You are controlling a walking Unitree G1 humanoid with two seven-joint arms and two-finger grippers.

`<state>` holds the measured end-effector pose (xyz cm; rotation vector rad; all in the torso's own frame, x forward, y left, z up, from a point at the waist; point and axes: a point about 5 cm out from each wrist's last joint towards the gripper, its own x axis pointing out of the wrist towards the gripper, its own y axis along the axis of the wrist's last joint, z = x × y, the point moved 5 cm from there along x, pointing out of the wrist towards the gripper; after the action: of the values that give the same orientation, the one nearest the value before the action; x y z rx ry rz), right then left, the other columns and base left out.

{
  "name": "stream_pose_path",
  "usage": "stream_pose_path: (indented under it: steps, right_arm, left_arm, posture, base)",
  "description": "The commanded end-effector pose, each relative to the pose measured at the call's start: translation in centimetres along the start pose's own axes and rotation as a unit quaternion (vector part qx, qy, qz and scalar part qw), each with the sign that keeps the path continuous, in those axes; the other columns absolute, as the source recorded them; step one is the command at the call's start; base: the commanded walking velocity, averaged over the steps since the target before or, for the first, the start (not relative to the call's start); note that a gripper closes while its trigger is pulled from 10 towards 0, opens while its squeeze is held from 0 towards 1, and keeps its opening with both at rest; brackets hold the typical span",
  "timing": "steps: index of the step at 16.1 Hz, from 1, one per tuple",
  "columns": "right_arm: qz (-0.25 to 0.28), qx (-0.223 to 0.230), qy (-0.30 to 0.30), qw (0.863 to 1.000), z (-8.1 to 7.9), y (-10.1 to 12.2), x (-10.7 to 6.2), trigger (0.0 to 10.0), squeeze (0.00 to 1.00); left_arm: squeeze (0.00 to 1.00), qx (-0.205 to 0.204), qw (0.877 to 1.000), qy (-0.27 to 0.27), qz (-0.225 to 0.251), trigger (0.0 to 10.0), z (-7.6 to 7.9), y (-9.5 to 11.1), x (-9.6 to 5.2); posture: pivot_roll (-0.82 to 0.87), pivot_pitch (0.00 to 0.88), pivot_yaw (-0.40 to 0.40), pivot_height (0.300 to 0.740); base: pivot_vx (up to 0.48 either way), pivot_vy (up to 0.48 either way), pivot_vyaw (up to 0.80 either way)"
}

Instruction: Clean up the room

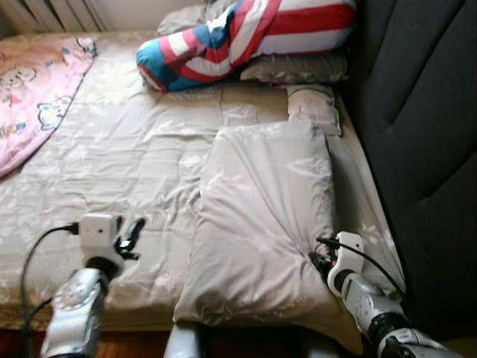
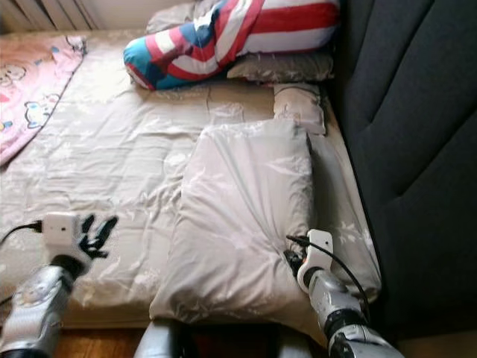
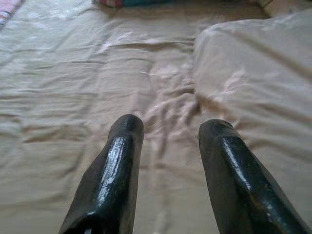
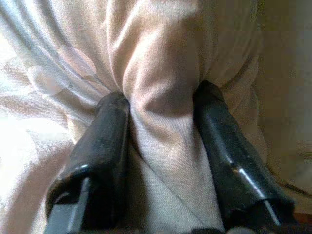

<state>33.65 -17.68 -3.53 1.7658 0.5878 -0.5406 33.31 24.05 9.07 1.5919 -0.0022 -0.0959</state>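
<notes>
A large beige pillow (image 1: 264, 216) lies on the bed's right side, near the front edge. My right gripper (image 1: 317, 257) presses into the pillow's right edge; in the right wrist view a fold of pillow fabric (image 4: 161, 97) is pinched between its two black fingers (image 4: 105, 141). My left gripper (image 1: 133, 235) hovers open over the beige sheet (image 1: 134, 156), left of the pillow, with nothing between its fingers (image 3: 114, 165). In the left wrist view the pillow (image 3: 253, 83) lies to the right of the open fingers.
A red, white and blue striped cushion (image 1: 238, 37) and smaller beige pillows (image 1: 313, 104) lie at the head of the bed. A pink cartoon blanket (image 1: 33, 89) covers the far left. A dark padded headboard (image 1: 425, 134) stands along the right.
</notes>
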Motion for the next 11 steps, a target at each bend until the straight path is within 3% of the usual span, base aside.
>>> stream_pose_path:
  steps: [1, 6, 8, 11]
  right_arm:
    - [-0.074, 0.009, -0.014, 0.997, 0.8, -4.4, -0.5, 0.0, 0.00]
    - [-0.071, -0.001, -0.006, 0.997, 0.9, -4.1, -0.5, 0.0, 0.00]
    - [-0.071, -0.002, -0.004, 0.997, 0.9, -4.1, -0.5, 0.0, 0.00]
    - [-0.072, -0.002, 0.000, 0.997, 0.9, -4.3, -0.6, 0.0, 0.00]
  left_arm:
    - [0.00, -0.015, 1.000, -0.002, -0.017, 10.0, 0.0, -0.9, 0.0]
    - [0.00, -0.066, 0.997, -0.017, -0.024, 10.0, 1.2, -1.1, 2.6]
    - [0.00, -0.072, 0.996, -0.031, -0.038, 10.0, 1.9, -1.6, 3.6]
    - [0.00, -0.116, 0.989, -0.050, -0.075, 10.0, 3.7, -3.0, 4.8]
  posture:
    - [0.03, 0.186, 0.011, 0.646]
    - [0.00, 0.197, -0.007, 0.646]
    - [-0.01, 0.203, -0.010, 0.646]
    - [-0.04, 0.209, -0.014, 0.646]
  base:
    - [0.000, 0.000, 0.00]
    - [0.000, 0.000, 0.00]
    - [0.000, 0.000, 0.00]
    - [0.000, 0.000, 0.00]
